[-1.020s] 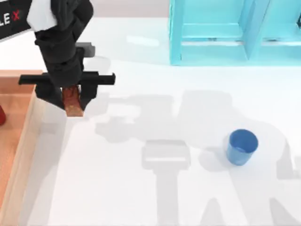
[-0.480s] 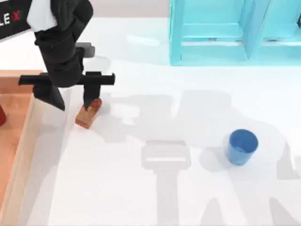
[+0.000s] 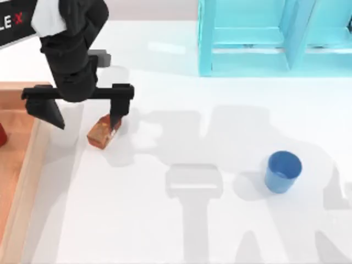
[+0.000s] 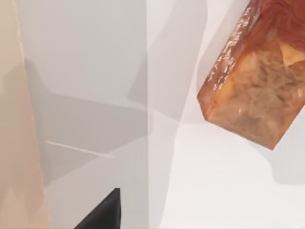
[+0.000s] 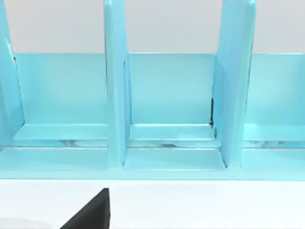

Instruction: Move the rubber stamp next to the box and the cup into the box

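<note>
The rubber stamp (image 3: 103,131) lay tilted on the white table (image 3: 165,231), just right of the box (image 3: 30,159) rim; it looked small, stiff and light, best pinched across its flat mottled sides. The left gripper (image 3: 82,113) hung over it, jaws spread wide and holding nothing. Well right of the box stood the cup (image 3: 282,171), probably light and slippery, with bare table all round. A turquoise shelf (image 3: 247,38) stood behind.

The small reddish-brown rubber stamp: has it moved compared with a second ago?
Yes. The reddish-brown rubber stamp left the open left claw and now lies slightly right, beside the light-wood box's rim.
</note>
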